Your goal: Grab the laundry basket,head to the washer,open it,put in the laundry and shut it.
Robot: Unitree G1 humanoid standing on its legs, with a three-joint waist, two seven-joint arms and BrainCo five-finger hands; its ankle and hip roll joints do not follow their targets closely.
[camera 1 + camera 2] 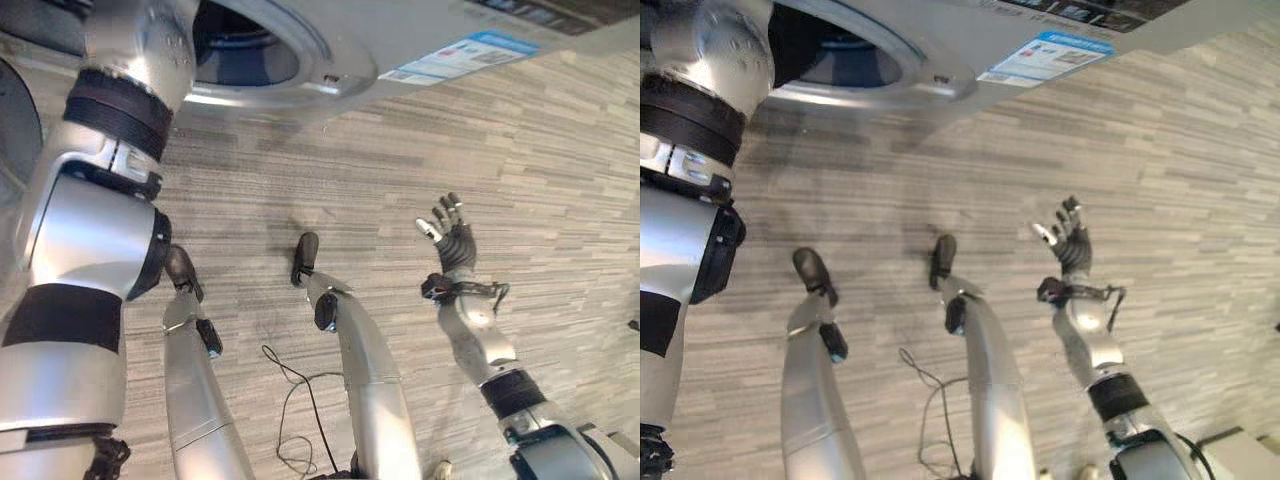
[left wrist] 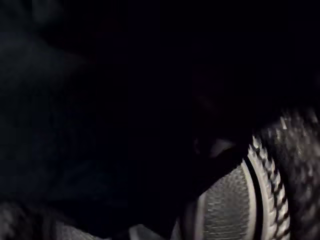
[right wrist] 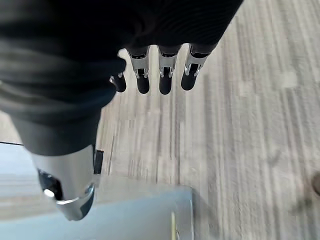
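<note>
A: Where is the washer?

B: The washer (image 1: 330,60) is seen at the top, its round opening (image 1: 240,50) dark and uncovered; the left arm is reached up into it. No laundry can be made out in the dark drum (image 2: 225,200).

A: And the hands?

B: The left hand's grip cannot be told. The right hand (image 1: 452,240) is held relaxed and empty above the striped floor (image 1: 560,160).

A: Risks?

B: Cloth could be snagged on the rim or dropped short if the arm is withdrawn early.
</note>
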